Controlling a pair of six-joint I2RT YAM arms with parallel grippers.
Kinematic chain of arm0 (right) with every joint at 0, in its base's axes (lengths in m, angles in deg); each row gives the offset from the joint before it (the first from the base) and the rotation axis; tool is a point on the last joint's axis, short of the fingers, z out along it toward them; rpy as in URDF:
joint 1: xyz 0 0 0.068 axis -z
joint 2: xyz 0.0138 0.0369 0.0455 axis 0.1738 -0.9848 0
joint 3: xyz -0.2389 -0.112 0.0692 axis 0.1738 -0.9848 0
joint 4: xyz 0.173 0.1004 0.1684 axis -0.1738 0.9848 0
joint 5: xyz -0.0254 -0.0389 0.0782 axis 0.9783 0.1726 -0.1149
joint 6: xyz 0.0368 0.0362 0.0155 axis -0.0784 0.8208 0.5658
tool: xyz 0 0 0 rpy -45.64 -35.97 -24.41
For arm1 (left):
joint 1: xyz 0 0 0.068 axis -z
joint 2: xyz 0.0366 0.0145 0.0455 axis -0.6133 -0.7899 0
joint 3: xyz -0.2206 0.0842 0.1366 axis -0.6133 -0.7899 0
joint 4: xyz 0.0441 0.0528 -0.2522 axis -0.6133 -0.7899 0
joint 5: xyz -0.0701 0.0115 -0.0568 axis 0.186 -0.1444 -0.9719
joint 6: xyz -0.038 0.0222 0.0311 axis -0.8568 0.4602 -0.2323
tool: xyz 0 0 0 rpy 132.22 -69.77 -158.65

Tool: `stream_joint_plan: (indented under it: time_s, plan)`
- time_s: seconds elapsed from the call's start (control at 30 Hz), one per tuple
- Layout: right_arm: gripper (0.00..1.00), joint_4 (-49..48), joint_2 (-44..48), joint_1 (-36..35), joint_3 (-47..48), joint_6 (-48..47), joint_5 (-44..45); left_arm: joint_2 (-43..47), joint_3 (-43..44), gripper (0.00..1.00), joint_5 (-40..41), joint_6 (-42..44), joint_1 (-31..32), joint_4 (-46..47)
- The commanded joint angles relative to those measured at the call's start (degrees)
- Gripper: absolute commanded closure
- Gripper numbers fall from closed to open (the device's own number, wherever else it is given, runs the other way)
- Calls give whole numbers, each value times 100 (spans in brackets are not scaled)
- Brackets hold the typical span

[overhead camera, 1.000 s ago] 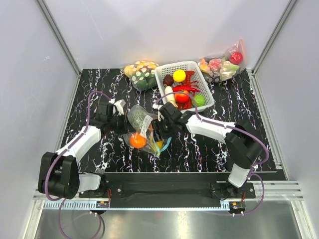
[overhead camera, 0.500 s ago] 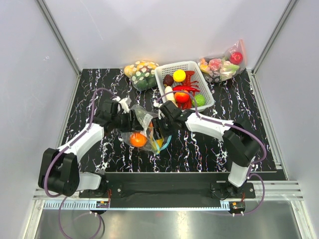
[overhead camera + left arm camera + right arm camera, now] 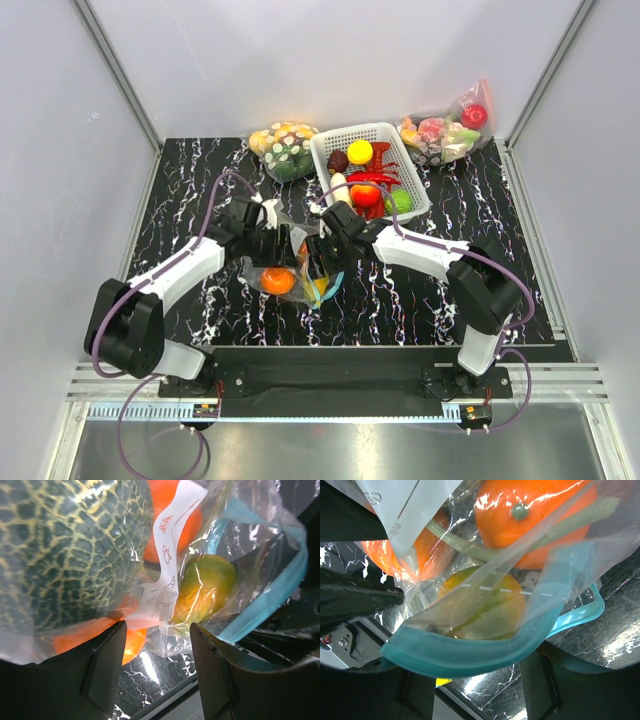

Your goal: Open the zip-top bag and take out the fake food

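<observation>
The zip-top bag (image 3: 292, 268) lies on the black marbled table between my two grippers, its teal zip strip (image 3: 470, 652) parted. Inside is the fake food: a dark green netted ball (image 3: 65, 550), orange fruits (image 3: 530, 510) (image 3: 278, 281) and a yellow-green piece (image 3: 205, 587). My left gripper (image 3: 276, 245) (image 3: 157, 675) is open at the bag's left side, with the bag and its food right in front of the gap. My right gripper (image 3: 325, 250) (image 3: 485, 695) is open at the bag's mouth. The near zip strip curves across in front of its spread fingers (image 3: 555, 690).
A white basket (image 3: 325, 150) with red chillies and other produce stands behind the bag. A bag of yellow-and-white spotted items (image 3: 283, 148) lies left of the basket. A bag with a red apple (image 3: 445, 130) sits at the back right. Grey walls enclose the table.
My left gripper has opened, let go of the bag and moved right, against the bag's side. The bag's raised upper part has sunk. The right gripper has hardly moved.
</observation>
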Motion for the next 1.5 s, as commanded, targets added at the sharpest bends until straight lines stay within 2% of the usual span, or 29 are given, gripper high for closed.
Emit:
stream_joint_plan:
  time_s: [0.0,0.17,0.27,0.3,0.43,0.63,0.93,1.07,1.47]
  plan:
    - [54,-251,-31,82,260,82,-10,-125,309,40,260,74,125,-148]
    - [53,-286,-32,82,260,91,-45,-318,432,39,286,74,406,-210]
    - [53,-347,-5,83,234,118,-54,-502,520,41,303,65,476,-289]
    - [53,-356,4,82,225,126,-63,-546,529,51,295,65,494,-306]
    - [53,-409,12,82,199,162,-107,-696,617,79,321,74,600,-394]
    - [50,-366,74,91,163,153,33,-749,670,100,268,117,626,-395]
    - [32,-453,443,258,-284,399,192,-538,652,100,575,126,626,-473]
    - [27,-541,522,293,-337,434,183,-538,669,100,672,117,617,-517]
    - [23,-567,646,425,-461,531,245,-521,678,100,717,144,538,-535]
